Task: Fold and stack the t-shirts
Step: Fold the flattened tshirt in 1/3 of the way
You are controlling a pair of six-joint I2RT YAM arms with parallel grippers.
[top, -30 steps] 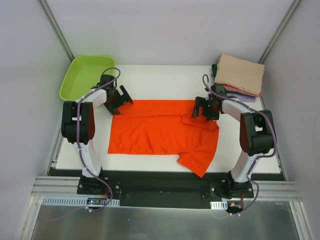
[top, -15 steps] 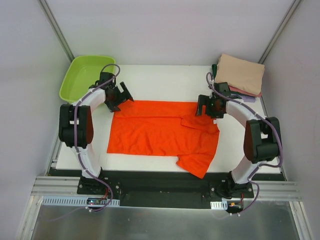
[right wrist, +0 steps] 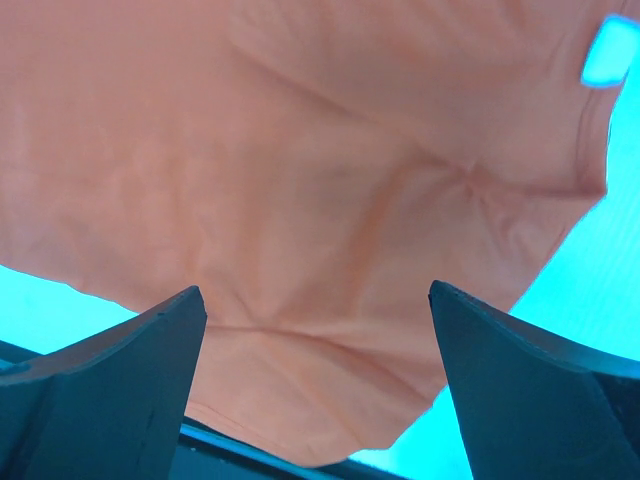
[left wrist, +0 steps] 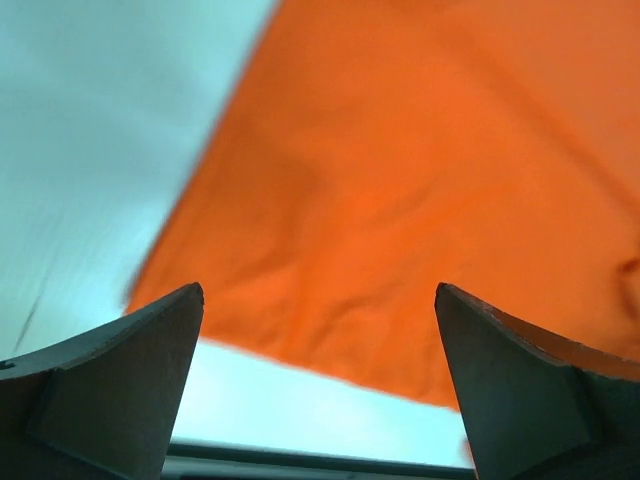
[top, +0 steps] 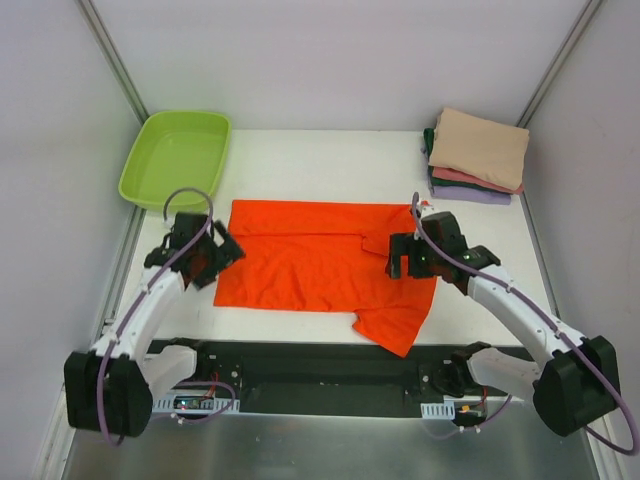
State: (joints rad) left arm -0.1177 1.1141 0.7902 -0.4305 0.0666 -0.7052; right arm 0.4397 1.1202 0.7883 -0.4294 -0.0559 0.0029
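Orange cloth, soft and lightly creased, lies spread flat across the middle of the white table (top: 330, 160). This is the orange t-shirt (top: 320, 255), one sleeve flap pointing at the near edge. The stack of folded shirts (top: 478, 150) sits at the far right corner, a glossy lime tub (top: 175, 155) far left.

Half a second ago both arms reached the far hem; they have now drawn back. The left gripper (top: 215, 258) hovers at the shirt's left edge, the right gripper (top: 400, 258) over its right side, both spread wide and empty. Bare tabletop lies beyond the far hem.
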